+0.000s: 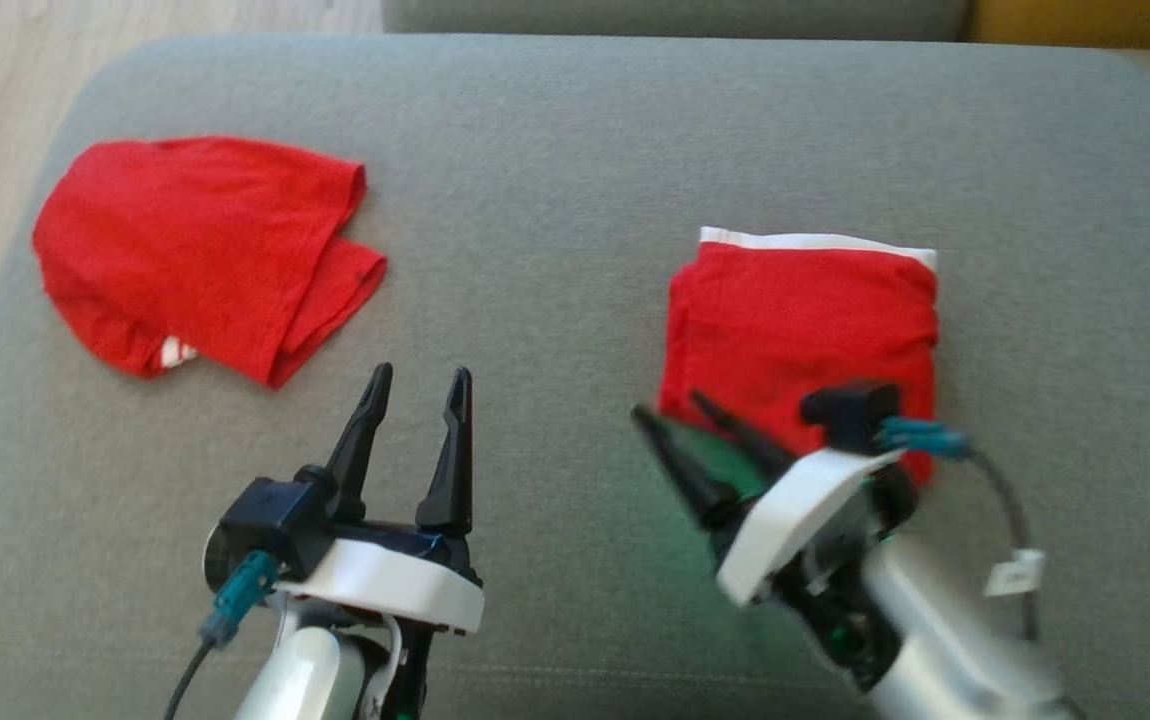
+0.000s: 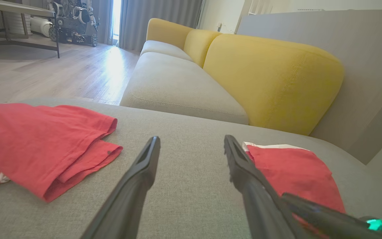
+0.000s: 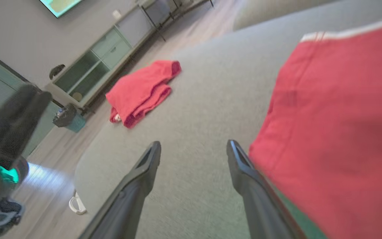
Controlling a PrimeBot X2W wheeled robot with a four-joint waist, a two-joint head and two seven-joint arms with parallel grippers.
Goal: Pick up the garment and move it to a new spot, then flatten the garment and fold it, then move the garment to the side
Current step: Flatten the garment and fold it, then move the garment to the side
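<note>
head view has two red cloths on a broad grey cushion [image 1: 555, 180]. the folded garment [image 1: 800, 320] lies right of centre as a neat, near-square packet, with a white band [image 1: 815, 240] along its far edge. a second red garment [image 1: 195, 250] sits well apart at the cushion's far left, more loosely doubled, with a flap sticking out on its right.

the right gripper [image 1: 668, 405] is blurred, its jaws spread and holding nothing, its tips just at the packet's near-left corner. the left gripper [image 1: 422, 375] hovers over bare cushion between the two cloths, also wide open and empty.

the fold looks done, so i judge that moving the packet aside is what remains. the main risk is a shallow pinch at that corner: catching only the top layer would peel the fold open on lifting. dragging instead of lifting could bunch it, since the cushion's weave looks coarse and grippy. one-handed carrying may let the far half sag and slide out.

the cloth reads as thin, soft knit, limp and matte, with rounded folded edges. the cushion is padded with rounded corners, so it would give under pressing fingers. left wrist view shows a plump yellow backrest [image 2: 270, 76] beyond.
</note>
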